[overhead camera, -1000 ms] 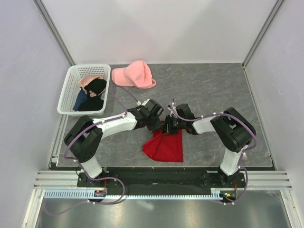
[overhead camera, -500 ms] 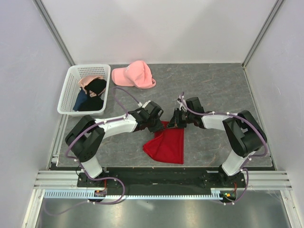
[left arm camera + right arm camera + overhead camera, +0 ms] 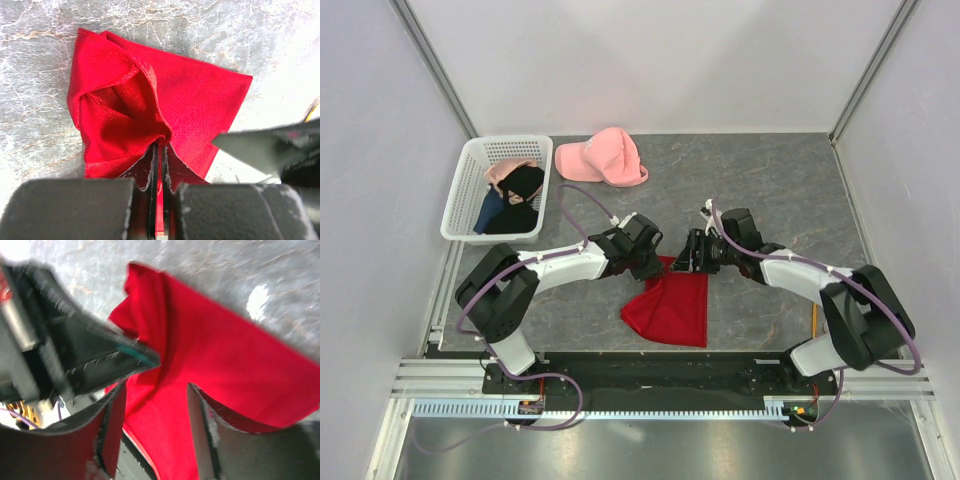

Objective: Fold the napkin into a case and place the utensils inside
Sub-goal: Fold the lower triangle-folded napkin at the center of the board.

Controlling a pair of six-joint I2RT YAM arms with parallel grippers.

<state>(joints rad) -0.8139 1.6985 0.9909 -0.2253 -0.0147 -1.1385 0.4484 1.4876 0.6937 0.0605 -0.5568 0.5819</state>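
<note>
Top view: napkin [image 3: 670,312] lies rumpled on the table [image 3: 770,190], near centre front.
Left wrist: your left gripper [image 3: 160,150] is clamped tight on a raised napkin fold.
Right wrist: your right gripper [image 3: 156,395] stands parted, red cloth in the gap, ungrasped.

Far left, basket [image 3: 462,192]; cap [image 3: 603,158] right of it; napkin [image 3: 668,308] near front, centre.

walls [image 3: 650,60]: plain white | tabletop [image 3: 770,190]: grey marbled | corner posts [image 3: 436,65]: aluminium
</note>
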